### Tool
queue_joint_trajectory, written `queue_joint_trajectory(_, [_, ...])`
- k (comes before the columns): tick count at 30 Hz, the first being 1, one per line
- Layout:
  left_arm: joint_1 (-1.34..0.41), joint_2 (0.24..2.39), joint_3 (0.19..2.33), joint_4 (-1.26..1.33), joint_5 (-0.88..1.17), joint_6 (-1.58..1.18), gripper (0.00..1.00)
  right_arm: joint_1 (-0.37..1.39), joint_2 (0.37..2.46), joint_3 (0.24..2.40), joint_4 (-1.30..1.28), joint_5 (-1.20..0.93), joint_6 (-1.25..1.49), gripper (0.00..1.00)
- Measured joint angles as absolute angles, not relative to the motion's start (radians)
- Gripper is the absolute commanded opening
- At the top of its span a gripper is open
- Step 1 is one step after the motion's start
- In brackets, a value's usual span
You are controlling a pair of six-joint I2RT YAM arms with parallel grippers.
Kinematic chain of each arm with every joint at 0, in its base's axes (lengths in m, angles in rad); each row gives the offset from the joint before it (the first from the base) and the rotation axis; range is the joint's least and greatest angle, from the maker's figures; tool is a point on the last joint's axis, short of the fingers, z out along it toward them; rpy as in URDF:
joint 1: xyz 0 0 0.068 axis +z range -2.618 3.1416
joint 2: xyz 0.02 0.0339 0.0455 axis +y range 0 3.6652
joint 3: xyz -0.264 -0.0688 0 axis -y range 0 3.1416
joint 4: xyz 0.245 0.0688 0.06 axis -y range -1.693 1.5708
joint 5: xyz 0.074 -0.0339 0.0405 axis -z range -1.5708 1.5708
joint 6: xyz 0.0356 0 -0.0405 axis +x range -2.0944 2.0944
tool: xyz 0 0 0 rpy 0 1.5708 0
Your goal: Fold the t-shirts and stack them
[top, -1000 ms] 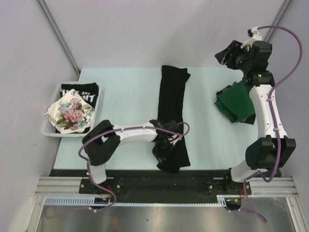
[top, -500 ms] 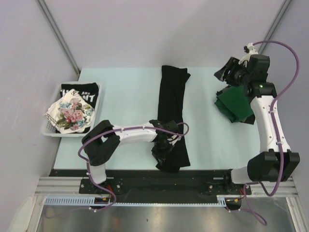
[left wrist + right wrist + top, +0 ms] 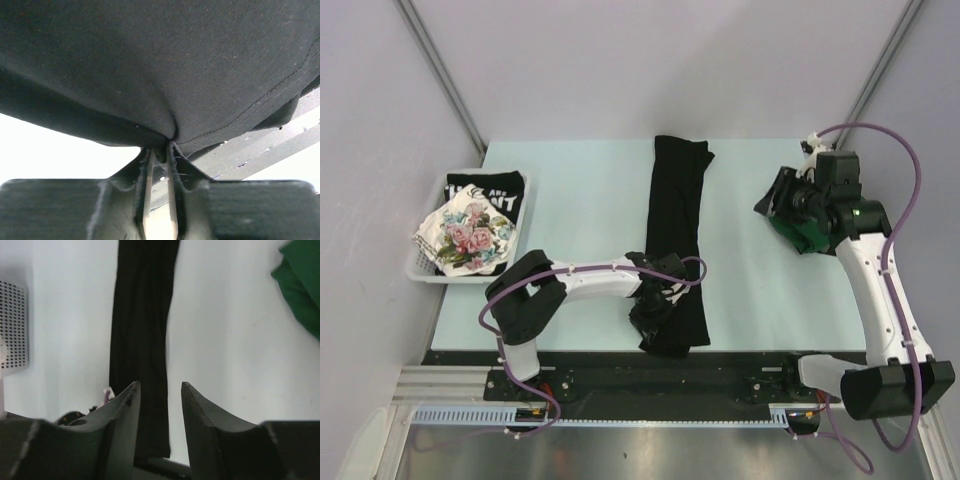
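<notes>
My left gripper (image 3: 655, 303) is pinched nearly shut on the near end of the long black cloth t-shirt (image 3: 678, 215), in the middle of the pale blue table (image 3: 580, 210). Right gripper (image 3: 773, 200): half open, empty, over the dark green cloth t-shirt (image 3: 810, 235). Cloth's light & floppy, I think; grab hems/corners.

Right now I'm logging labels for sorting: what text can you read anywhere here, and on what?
"ARE": white print on the lettered shirt in the basket.
"NT": larger, just below it; the rest of that print is partly under the floral shirt and cannot be read.
Nothing else carries readable text.
</notes>
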State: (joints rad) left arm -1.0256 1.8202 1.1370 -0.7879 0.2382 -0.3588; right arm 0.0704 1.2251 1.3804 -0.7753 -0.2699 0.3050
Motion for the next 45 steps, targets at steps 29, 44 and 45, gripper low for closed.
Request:
queue_joint_trajectory(29, [-1.024,1.819,1.336,-0.934,0.159,-0.355,0.0,0.115,1.083,0.992,-0.929,-0.326,0.414,0.42])
queue_joint_trajectory(44, [-0.98,1.819,1.476,-1.017,0.149,-0.319,0.0,0.161,1.083,0.85,-0.804,-0.433,0.509,0.51])
queue_joint_trajectory(45, [-0.976,1.819,1.488,-1.021,0.149,-0.313,0.0,0.167,1.083,0.843,-0.794,-0.437,0.518,0.52])
